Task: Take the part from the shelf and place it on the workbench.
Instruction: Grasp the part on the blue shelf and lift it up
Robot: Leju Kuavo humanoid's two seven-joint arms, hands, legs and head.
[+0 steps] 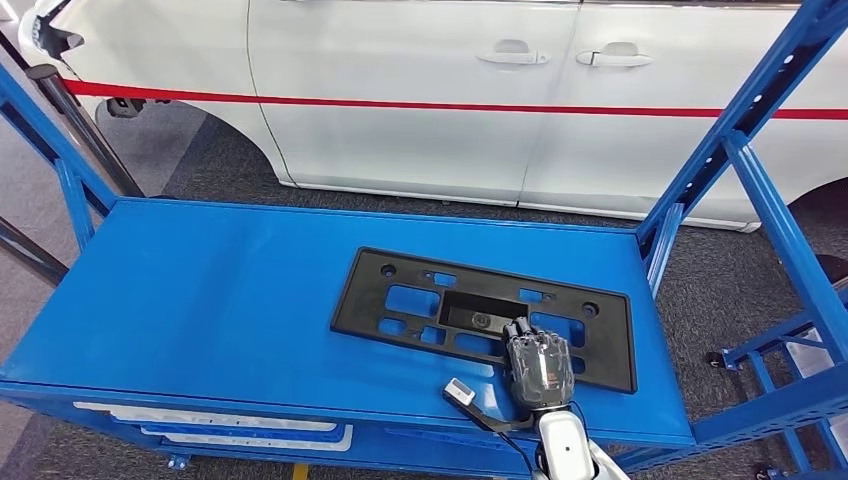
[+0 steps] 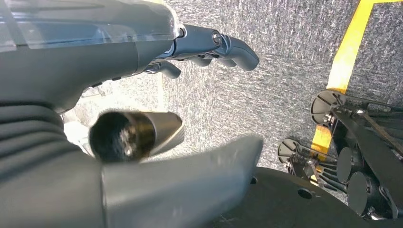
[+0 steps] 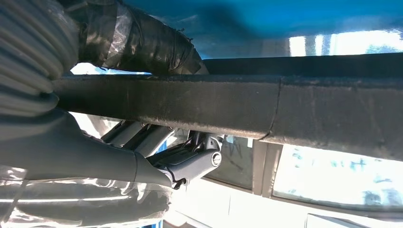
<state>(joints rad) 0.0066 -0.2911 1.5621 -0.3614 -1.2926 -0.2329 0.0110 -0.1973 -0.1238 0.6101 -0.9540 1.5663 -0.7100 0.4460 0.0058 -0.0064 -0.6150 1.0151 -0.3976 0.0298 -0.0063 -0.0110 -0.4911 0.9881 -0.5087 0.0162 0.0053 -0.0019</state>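
The right hand (image 1: 538,366) reaches over the shelf's near edge and clamps the near rail of the part (image 1: 480,315), thumb on one face and fingers on the other, as the right wrist view shows. The part is a flat, matte black, perforated plastic panel lying on the smooth blue steel shelf (image 1: 200,300). The left hand (image 2: 209,45) hangs empty over grey carpet, fingers loosely curled. Beyond stands a glossy white car (image 1: 450,90).

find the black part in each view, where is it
Head view: the black part lies flat on the blue shelf, right of centre, the right hand on its near edge.
Left wrist view: not in it; the left hand hangs over grey floor.
Right wrist view: its edge is the dark bar across the middle, thumb on one side, fingers on the other.
Shared landmark: the right hand.
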